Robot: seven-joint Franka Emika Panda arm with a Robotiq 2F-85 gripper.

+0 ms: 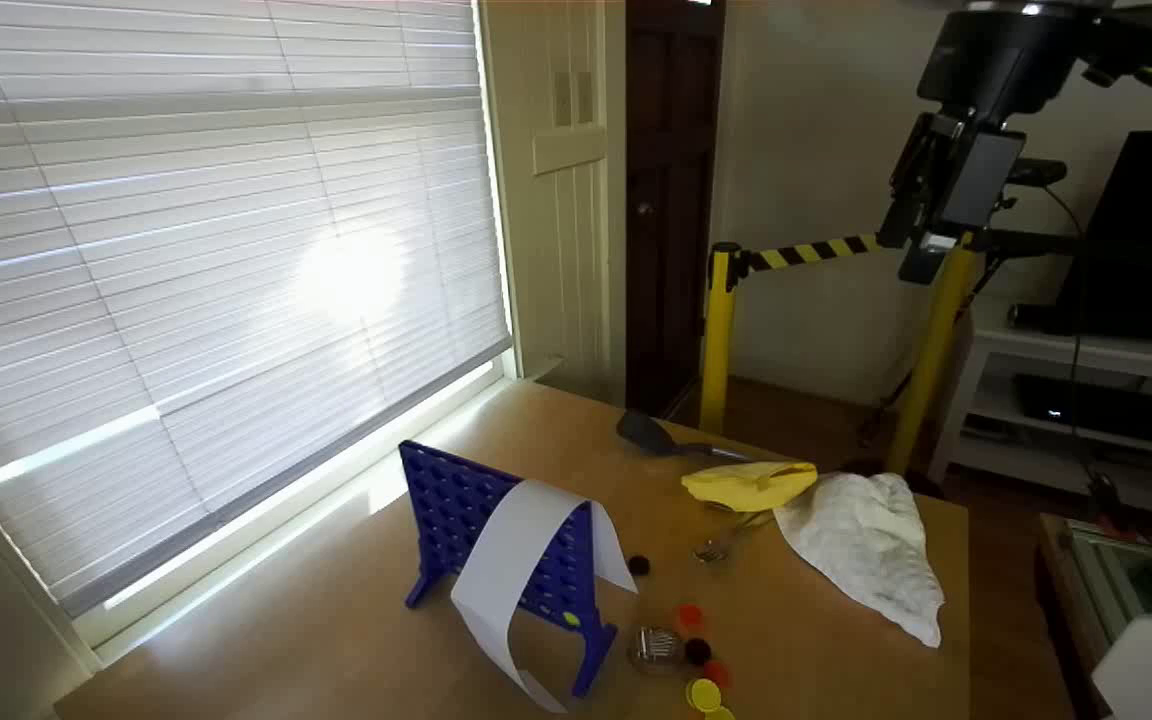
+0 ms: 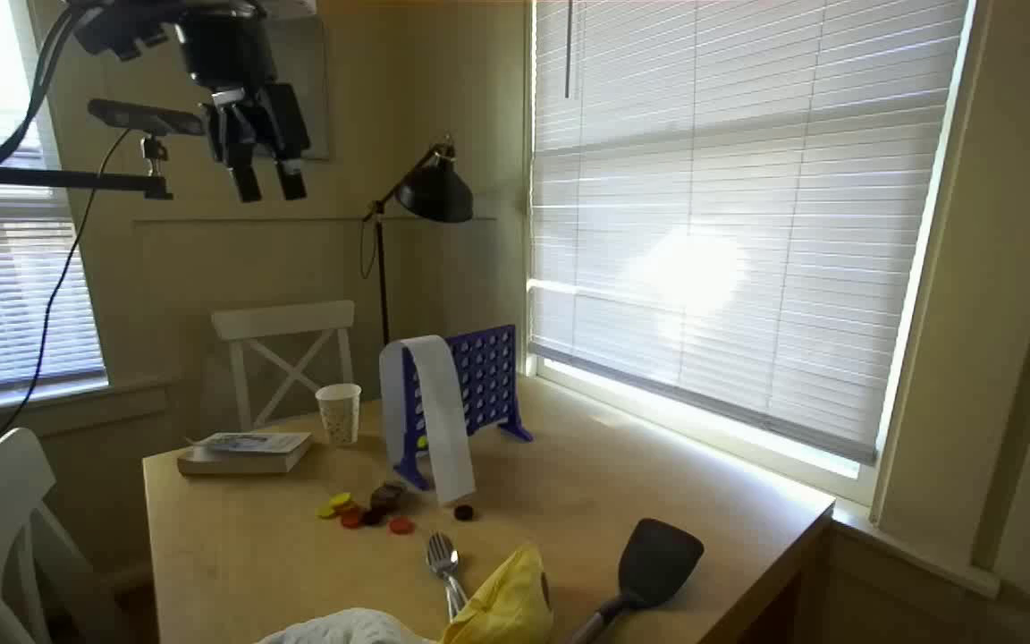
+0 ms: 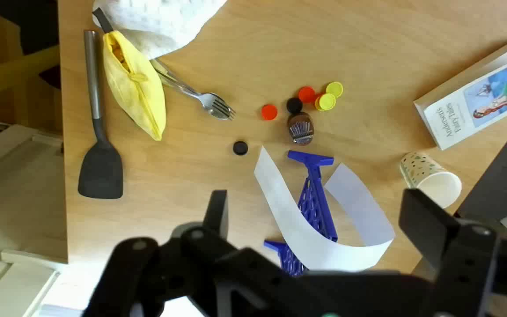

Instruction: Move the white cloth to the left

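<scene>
The white cloth (image 1: 866, 550) lies crumpled and partly spread on the table, near a table edge. Its lower part shows at the bottom of an exterior view (image 2: 345, 628), cut off by the frame. In the wrist view the white cloth (image 3: 161, 22) is at the upper left, cut off by the top edge, touching or very near the yellow pouch. My gripper (image 1: 911, 250) is high above the table and well apart from the cloth. In an exterior view the gripper (image 2: 270, 185) has its fingers apart. In the wrist view the gripper (image 3: 317, 204) is open with nothing between its fingers.
A blue game rack (image 3: 317, 202) with a white paper strip (image 3: 306, 237) over it stands upright. A yellow pouch (image 3: 134, 83), forks (image 3: 214, 105) and a spatula (image 3: 101, 169) lie near the cloth. Game discs (image 3: 306, 94), a cup (image 3: 429, 176) and a book (image 3: 478, 97) are farther off.
</scene>
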